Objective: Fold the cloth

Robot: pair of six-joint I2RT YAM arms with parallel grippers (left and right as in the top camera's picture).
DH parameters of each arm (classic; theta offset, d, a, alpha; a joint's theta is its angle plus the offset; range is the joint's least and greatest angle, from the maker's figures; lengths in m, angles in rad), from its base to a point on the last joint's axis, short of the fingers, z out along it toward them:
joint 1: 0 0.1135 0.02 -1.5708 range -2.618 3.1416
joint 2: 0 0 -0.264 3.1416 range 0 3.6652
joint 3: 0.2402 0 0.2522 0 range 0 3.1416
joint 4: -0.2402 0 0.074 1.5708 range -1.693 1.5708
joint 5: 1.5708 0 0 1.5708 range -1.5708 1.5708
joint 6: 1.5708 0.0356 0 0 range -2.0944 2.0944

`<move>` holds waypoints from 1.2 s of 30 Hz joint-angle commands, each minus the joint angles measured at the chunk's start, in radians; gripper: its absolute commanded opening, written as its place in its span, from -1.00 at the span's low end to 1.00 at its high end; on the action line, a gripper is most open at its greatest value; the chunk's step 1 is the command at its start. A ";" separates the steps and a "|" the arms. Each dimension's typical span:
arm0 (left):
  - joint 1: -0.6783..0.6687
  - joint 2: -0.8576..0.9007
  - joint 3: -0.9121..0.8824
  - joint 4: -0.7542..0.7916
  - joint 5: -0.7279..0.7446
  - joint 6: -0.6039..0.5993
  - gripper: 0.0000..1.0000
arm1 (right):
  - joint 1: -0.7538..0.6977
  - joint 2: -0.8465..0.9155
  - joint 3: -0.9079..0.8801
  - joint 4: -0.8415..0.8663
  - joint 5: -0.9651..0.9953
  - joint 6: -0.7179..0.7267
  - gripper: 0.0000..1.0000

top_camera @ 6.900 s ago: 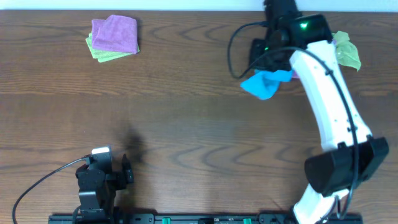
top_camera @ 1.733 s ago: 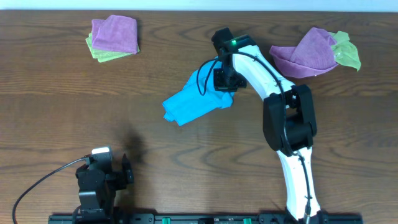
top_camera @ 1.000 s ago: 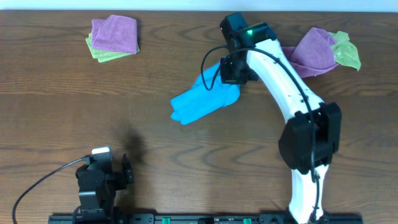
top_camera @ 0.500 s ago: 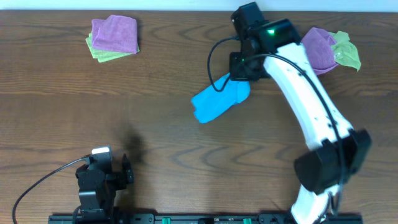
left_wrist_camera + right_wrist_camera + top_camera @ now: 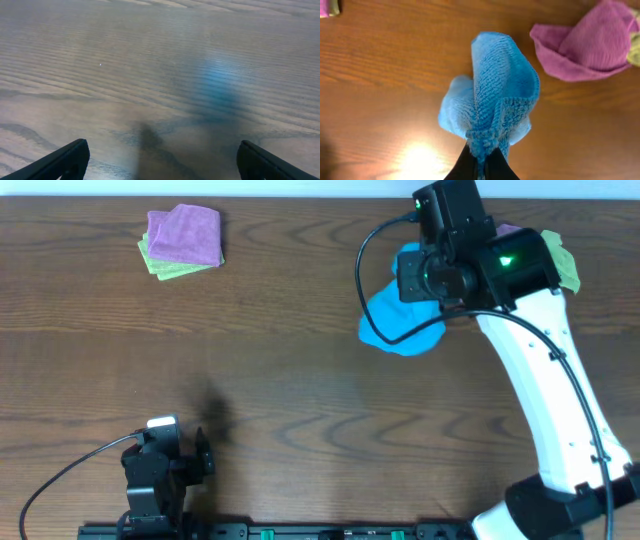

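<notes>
The sky-blue cloth (image 5: 400, 322) hangs bunched from my right gripper (image 5: 425, 280) at the back right, lifted above the table. In the right wrist view the gripper (image 5: 481, 159) is shut on a pinched fold of the cloth (image 5: 495, 95), which droops below the jaws. My left gripper (image 5: 165, 465) rests at the front left, far from the cloth. In the left wrist view its jaws (image 5: 160, 160) are wide open over bare wood with nothing between them.
A purple cloth on a light-green cloth (image 5: 183, 240) lies folded at the back left. A crumpled purple cloth (image 5: 592, 42) and a light-green cloth (image 5: 565, 265) lie at the back right, partly under my right arm.
My right gripper dragged the cloth rightward from the table's middle and lifted it off the wood, so it now hangs bunched. The left arm has not moved.
</notes>
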 commanded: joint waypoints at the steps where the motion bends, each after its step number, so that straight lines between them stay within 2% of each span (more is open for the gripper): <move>1: -0.003 -0.006 -0.019 -0.012 -0.018 0.007 0.90 | 0.005 0.064 0.012 0.042 0.029 -0.059 -0.97; 6: -0.003 -0.006 -0.019 -0.012 -0.017 0.007 0.90 | 0.003 0.192 0.012 0.140 0.029 -0.106 -0.97; 11: -0.003 -0.006 -0.019 -0.012 -0.017 0.007 0.91 | 0.005 0.317 0.012 0.323 0.010 -0.131 -0.97; 20: -0.003 -0.006 -0.019 -0.012 -0.017 0.007 0.91 | 0.047 0.484 0.012 0.676 -0.257 -0.144 -0.95; 21: -0.003 -0.006 -0.019 -0.012 -0.017 0.007 0.90 | 0.060 0.497 0.012 0.696 -0.289 -0.144 -0.69; 23: -0.003 -0.006 -0.019 -0.012 -0.017 0.007 0.90 | 0.091 0.513 0.012 0.712 -0.329 -0.144 -0.03; 26: -0.003 -0.006 -0.019 -0.012 -0.017 0.006 0.91 | 0.143 0.514 0.012 0.708 -0.334 -0.145 0.68; 28: -0.003 -0.006 -0.019 -0.011 -0.017 0.006 0.91 | 0.166 0.502 0.012 0.698 -0.331 -0.144 0.94; 31: -0.003 -0.006 -0.019 -0.011 -0.017 0.006 0.90 | 0.167 0.466 0.013 0.654 -0.315 -0.113 0.98; 36: -0.003 -0.006 -0.019 -0.011 -0.017 0.006 0.91 | 0.129 0.430 0.013 0.497 -0.176 -0.107 0.96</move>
